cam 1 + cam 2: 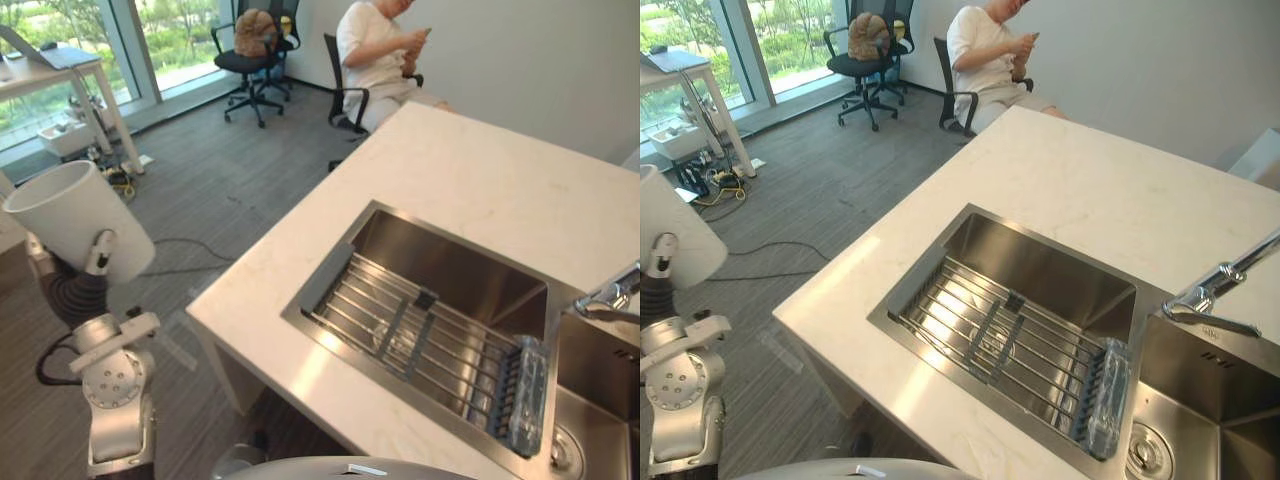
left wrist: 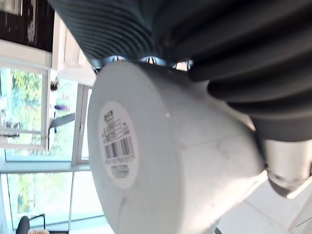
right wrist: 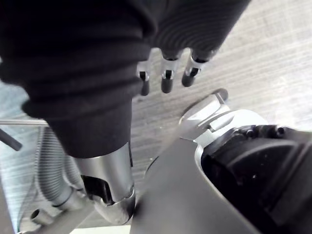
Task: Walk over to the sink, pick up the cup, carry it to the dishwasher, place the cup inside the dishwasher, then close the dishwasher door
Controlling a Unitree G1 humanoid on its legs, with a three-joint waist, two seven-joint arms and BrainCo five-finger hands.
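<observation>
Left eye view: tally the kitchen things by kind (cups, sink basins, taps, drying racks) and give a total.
cup: 1
sink basins: 2
tap: 1
drying rack: 1
Total: 5

Raised left robot hand [image 1: 82, 283] grips the cup [image 1: 75, 215]; right robot hand [image 3: 166, 74] hangs relaxed.

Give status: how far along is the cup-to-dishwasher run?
Pickup looks done: the white cup is out of the sink, gripped in the left hand beside the counter. In hand: the carry. Left: putting the cup in the dishwasher and closing its door. The right hand hangs open, idle.
</observation>
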